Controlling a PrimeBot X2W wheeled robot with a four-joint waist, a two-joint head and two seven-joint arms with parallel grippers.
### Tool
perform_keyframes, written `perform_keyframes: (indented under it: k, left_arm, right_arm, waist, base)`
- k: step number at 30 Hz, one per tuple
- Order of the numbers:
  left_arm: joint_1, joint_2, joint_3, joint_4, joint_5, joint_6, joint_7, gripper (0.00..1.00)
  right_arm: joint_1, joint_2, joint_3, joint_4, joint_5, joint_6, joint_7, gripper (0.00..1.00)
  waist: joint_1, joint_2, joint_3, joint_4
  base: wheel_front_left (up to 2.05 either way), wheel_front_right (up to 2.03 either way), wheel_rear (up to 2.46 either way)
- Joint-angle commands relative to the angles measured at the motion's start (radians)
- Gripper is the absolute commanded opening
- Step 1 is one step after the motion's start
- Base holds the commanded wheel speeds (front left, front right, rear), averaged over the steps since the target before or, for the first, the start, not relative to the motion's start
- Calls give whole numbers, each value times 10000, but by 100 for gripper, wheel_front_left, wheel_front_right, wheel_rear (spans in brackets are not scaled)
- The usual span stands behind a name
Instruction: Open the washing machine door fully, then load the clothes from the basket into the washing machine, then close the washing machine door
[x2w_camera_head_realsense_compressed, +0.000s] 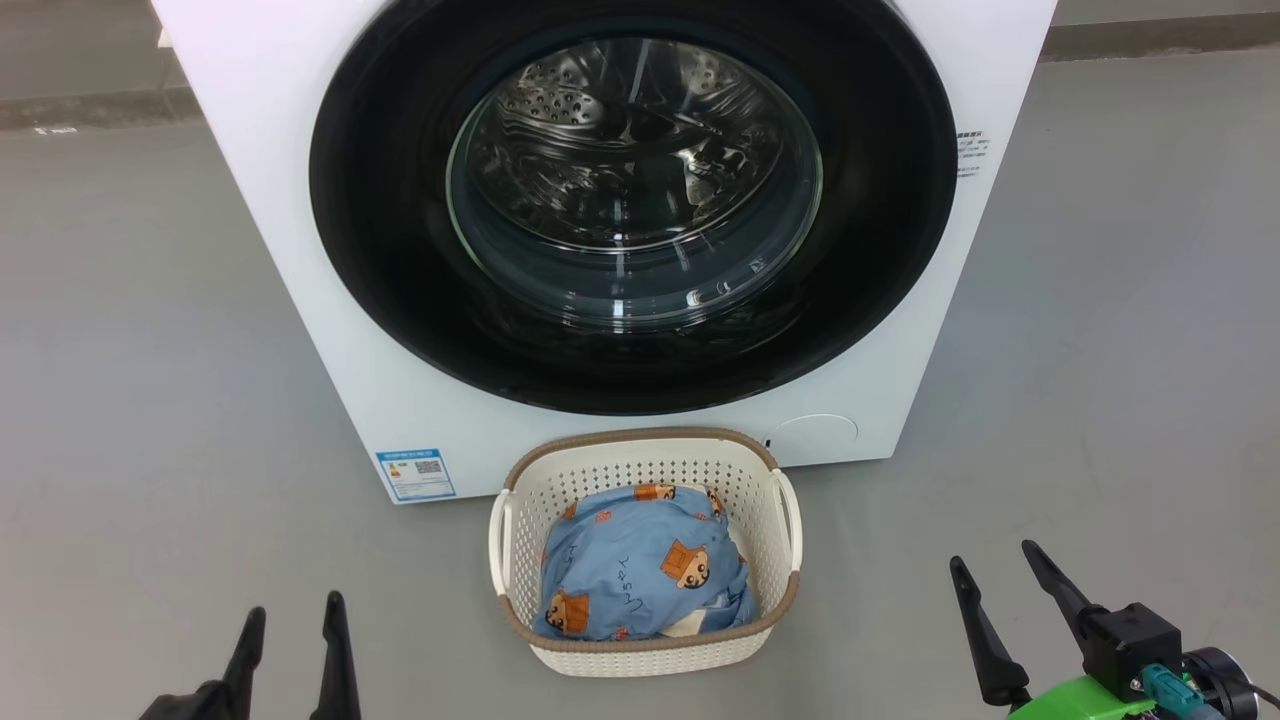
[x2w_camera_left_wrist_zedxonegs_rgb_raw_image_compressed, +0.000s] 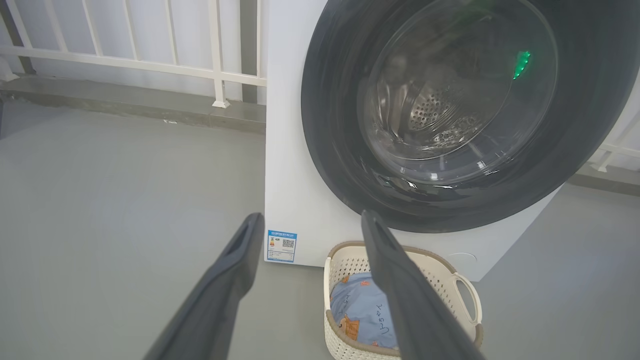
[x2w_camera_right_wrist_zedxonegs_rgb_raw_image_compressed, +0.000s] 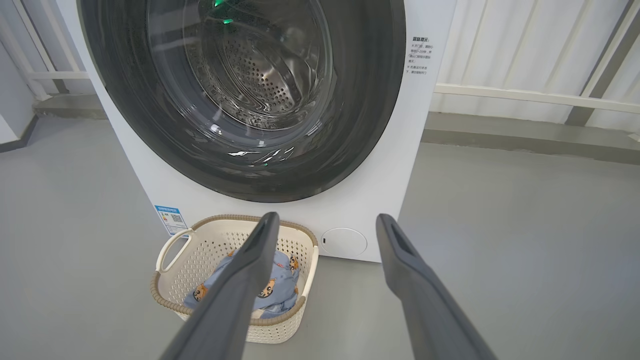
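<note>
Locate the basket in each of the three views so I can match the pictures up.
Head view: the basket sits at bottom centre, in front of the washing machine.
Left wrist view: the basket is at the bottom edge, right of centre, cut off below.
Right wrist view: the basket is at lower left.
Shared landmark: the blue label sticker on the machine's lower front, left of the basket in every view.

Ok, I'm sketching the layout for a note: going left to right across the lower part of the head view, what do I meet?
left claw → blue label sticker → basket holding the clothes → right claw
</note>
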Motion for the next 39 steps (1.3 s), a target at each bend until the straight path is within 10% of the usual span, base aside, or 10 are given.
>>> perform_keyframes:
  k: [1, 39]
  left_arm:
    - [-167, 145, 270, -332, 411, 79, -164, 100]
    - [-56, 179, 554, -445, 1872, 198, -531, 100]
  right_arm:
    - [-114, -57, 183, -318, -376, 14, -193, 100]
    - [22, 266, -386, -478, -2046, 16, -557, 100]
  waist:
    - [-1, 0, 4, -3]
    - [-1, 0, 5, -23]
  base:
    - [0, 0, 0]
    - [0, 0, 0]
